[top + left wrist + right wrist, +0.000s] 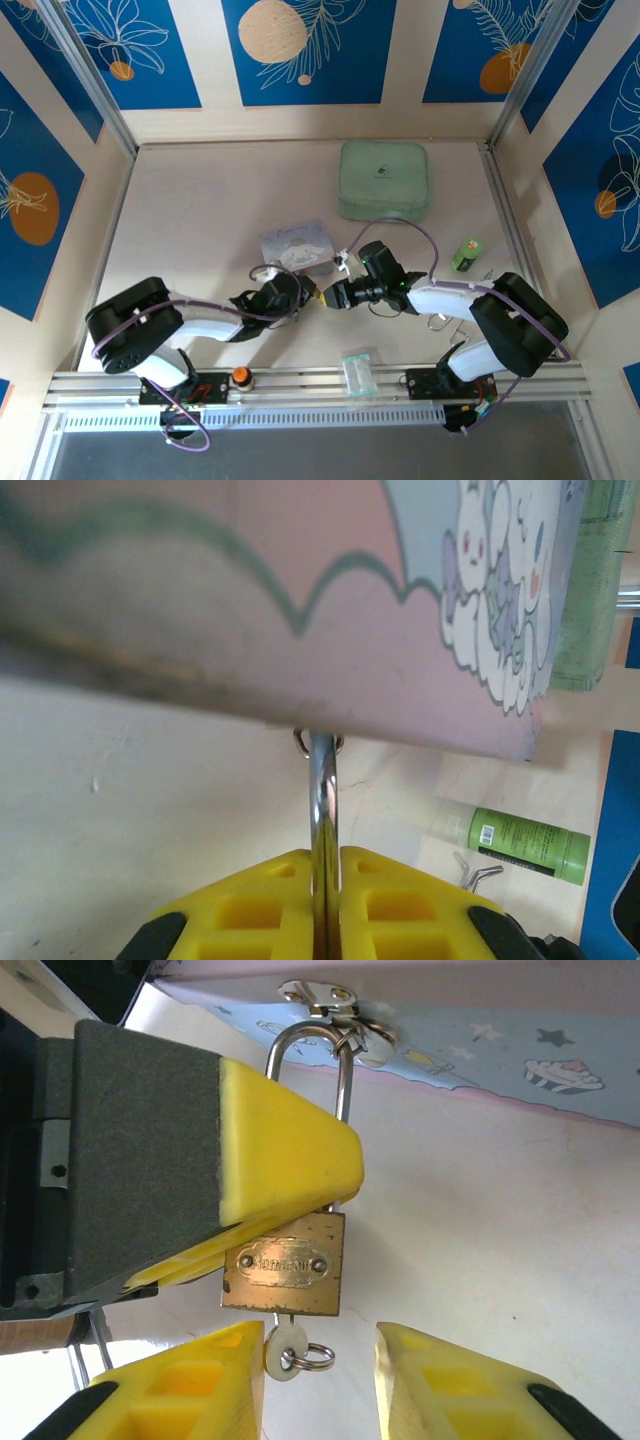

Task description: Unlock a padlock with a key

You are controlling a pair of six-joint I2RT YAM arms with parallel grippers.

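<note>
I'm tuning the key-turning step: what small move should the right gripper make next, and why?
Probably close the right gripper on the key. It hangs below the padlock, seemingly seated in it, between that gripper's open fingers, while the left gripper clamps the padlock.

A mint-green square case (384, 180) lies in the upper centre-right of the overhead frame. Below it and to the left, mid-frame, sits a pastel cartoon box (296, 245). A green labelled bottle (466, 254) is at right, and a clear packet (359, 370) rests on the bottom rail (300, 380).
</note>
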